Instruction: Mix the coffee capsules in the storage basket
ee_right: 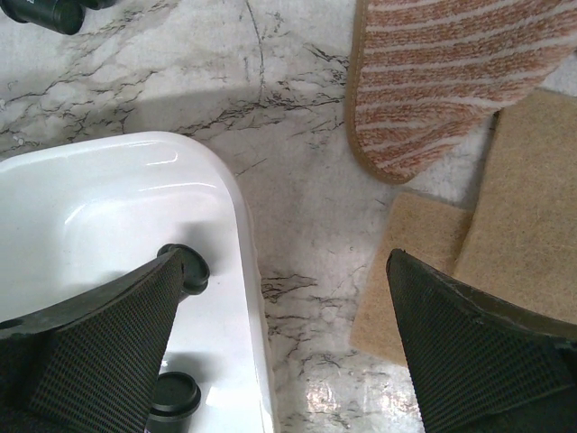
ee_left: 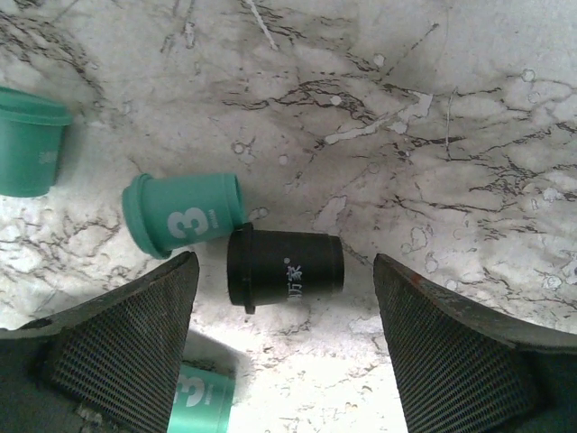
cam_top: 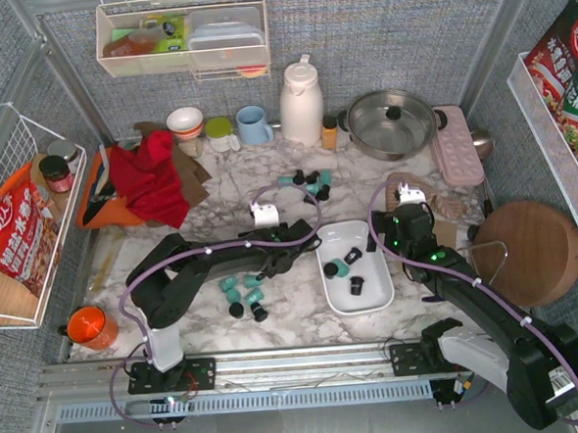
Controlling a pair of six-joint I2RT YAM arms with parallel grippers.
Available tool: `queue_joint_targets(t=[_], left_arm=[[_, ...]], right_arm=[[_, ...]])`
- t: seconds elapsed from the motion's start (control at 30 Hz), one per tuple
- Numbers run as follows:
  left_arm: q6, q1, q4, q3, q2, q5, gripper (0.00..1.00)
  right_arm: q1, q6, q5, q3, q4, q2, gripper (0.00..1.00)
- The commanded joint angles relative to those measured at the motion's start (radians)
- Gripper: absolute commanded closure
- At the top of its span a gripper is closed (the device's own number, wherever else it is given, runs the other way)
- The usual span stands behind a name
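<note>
We see the marble worktop (cam_top: 305, 319) with the white storage basket (cam_top: 373, 273) right of centre, between the two arms. Only a few coffee capsules lie in it: one teal (cam_top: 339, 268) and some black ones (cam_top: 356, 286). The rest are loose on the worktop, one cluster (cam_top: 310, 183) beyond the basket and another (cam_top: 243, 296) to its left.

The right gripper (ee_right: 284, 262) is spread wide across the basket's right rim. One finger is over the inside, above a black capsule, and the other is over a tan mat (ee_right: 523, 207).

The left gripper (ee_left: 283, 271) hangs low over the left cluster with its jaws apart. A black capsule (ee_left: 287, 269) lies on its side between them, with a gap on each side. A teal capsule marked "3" (ee_left: 185, 215) lies just beside it, seemingly touching it.
</note>
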Motion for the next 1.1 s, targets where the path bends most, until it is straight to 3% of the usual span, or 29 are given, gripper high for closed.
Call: queue_joint_targets(t=[0.0, 1.07], left_arm=[[0.054, 0.008, 0.051, 0.002, 0.018, 0.032, 0.14], [0.094, 0.033, 0.076, -0.056, -0.048, 0.053, 0.39]], right_arm=[[0.0, 0.011, -0.002, 0.011, -0.003, -0.004, 0.01], [-0.001, 0.013, -0.005, 0.014, -0.003, 0.01, 0.01]])
